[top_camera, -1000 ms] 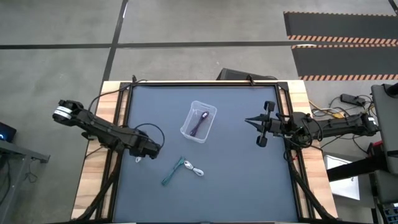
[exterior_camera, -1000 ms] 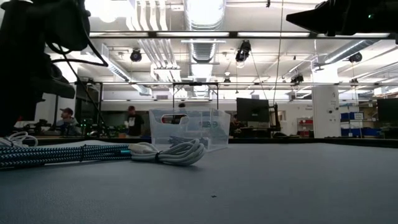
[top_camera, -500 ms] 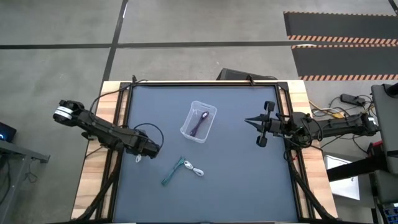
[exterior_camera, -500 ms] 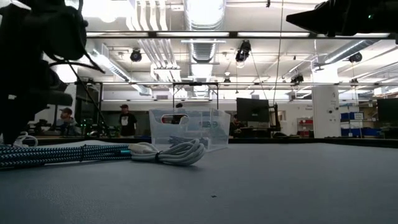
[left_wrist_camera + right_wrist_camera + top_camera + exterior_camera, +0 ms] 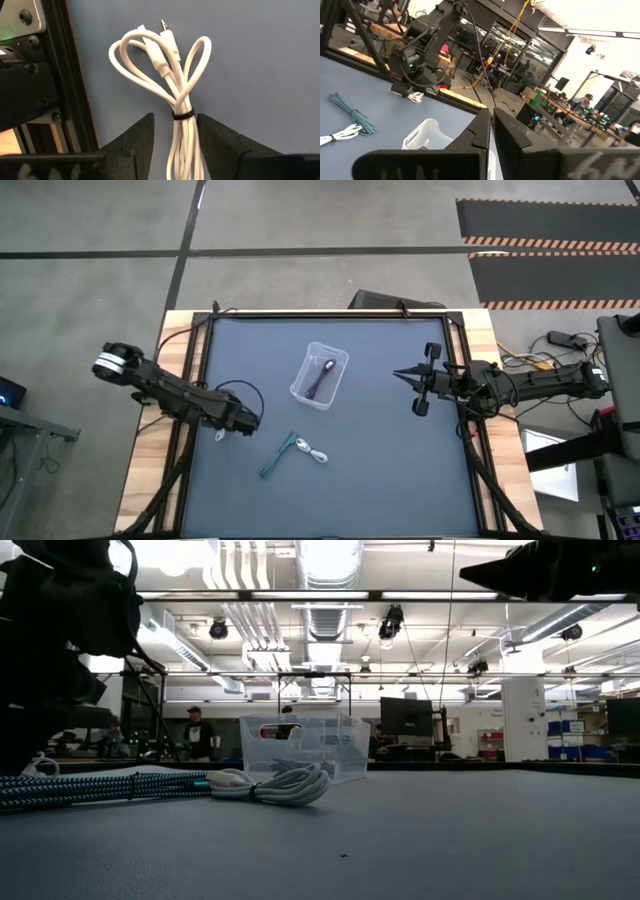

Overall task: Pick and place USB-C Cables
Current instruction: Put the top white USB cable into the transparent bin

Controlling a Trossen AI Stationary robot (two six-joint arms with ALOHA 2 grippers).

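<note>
A white USB-C cable bundle (image 5: 172, 75), tied with a black band, lies flat on the dark mat near the table's left edge (image 5: 219, 436). My left gripper (image 5: 175, 137) points down over it, open, one finger on each side of the bundle's tied end, apart from it. A clear bin (image 5: 320, 375) at mid-table holds a purple cable (image 5: 322, 378). A teal cable (image 5: 276, 457) and another white cable (image 5: 316, 454) lie on the mat toward the near edge. My right gripper (image 5: 402, 375) hangs shut above the table's right side, holding nothing.
The table's black frame rail (image 5: 70, 75) runs close beside the white bundle. In the low view the teal cable (image 5: 100, 785) and the white cable (image 5: 285, 785) lie in front of the bin (image 5: 305, 748). People stand in the room beyond.
My left arm has leaned a little forward and its gripper has tipped steeper toward the white bundle at the left edge. The cables and the bin have kept their places.
</note>
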